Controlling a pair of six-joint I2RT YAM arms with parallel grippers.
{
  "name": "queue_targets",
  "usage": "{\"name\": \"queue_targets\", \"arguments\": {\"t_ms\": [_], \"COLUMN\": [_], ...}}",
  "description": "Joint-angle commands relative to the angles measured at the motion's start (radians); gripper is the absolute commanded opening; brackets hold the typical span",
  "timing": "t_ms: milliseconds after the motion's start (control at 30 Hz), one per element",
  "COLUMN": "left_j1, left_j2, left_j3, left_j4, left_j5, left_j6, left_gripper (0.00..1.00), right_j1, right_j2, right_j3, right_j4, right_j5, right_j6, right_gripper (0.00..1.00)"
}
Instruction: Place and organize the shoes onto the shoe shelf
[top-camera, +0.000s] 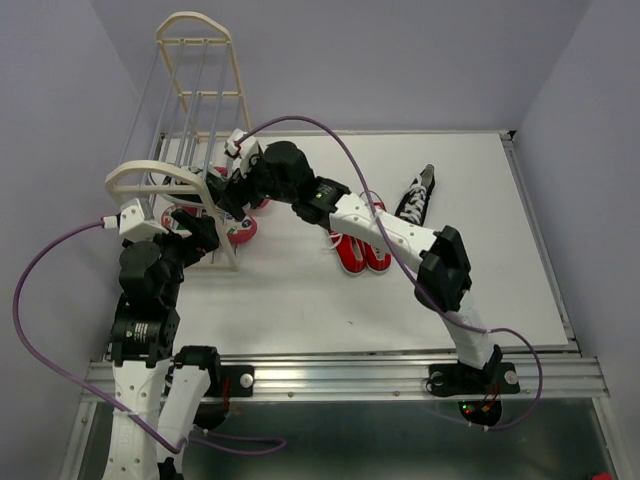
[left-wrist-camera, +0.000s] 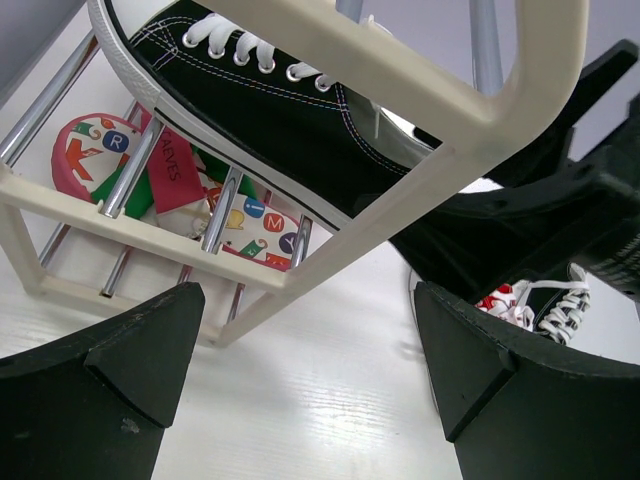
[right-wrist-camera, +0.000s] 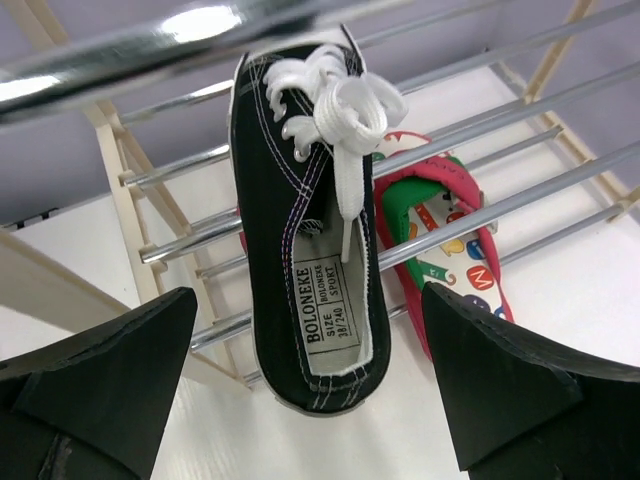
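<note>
Setting: white surface, rack far left.
Jaws: both pairs apart.
Risk: black sneaker overhangs rails; a nudge could drop it.

White table is carrying the shoe shelf, standing upright at far-L corner. Red sneakers are lying side by side nr centre. One black sneaker is lying just R of them, further back. Flip-flops are sitting low under the shelf rails; table contact unclear.
</note>
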Motion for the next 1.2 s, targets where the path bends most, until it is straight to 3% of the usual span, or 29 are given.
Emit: {"name": "queue_targets", "arguments": {"t_ms": [0,300,533,633,700,800,900,1100,1167], "left_j1": [0.005,0.005,0.005,0.005,0.005,0.005,0.005,0.005,0.005], "left_j2": [-0.007,-0.004,-0.004,-0.008,-0.011,-0.013,-0.016,-0.01,-0.001], "left_j3": [-0.002,-0.001,0.007,0.004,0.001,-0.002,-0.007,-0.002,-0.002], "left_j4": [0.047,0.047,0.05,0.05,0.052,0.049,0.046,0.049,0.052], "left_j5": [-0.005,-0.007,-0.005,-0.004,-0.004,-0.007,-0.014,-0.039,-0.031], "left_j6": [0.006,0.004,0.012,0.013,0.013,0.012,0.01,0.007,0.016], "left_gripper": [0.99,0.99,0.99,0.99,0.99,0.99,0.99,0.99,0.99], "right_j1": [0.011,0.011,-0.03,-0.157,-0.306,-0.494,-0.602,-0.682,-0.696], "right_j2": [-0.121,-0.236,-0.49,-0.641,-0.713,-0.754,-0.783,-0.801,-0.768], "right_j3": [-0.039,-0.172,-0.494,-0.674,-0.763,-0.844,-0.971,-1.113,-1.121], "right_j4": [0.169,0.172,0.141,0.12,0.043,-0.09,-0.169,-0.204,-0.232], "right_j5": [0.032,0.144,0.424,0.459,0.439,0.495,0.566,0.65,0.579], "right_j6": [0.021,-0.033,0.077,0.21,0.27,0.379,0.408,0.501,0.524], "right_gripper": [1.0,1.0,1.0,1.0,1.0,1.0,1.0,1.0,1.0]}}
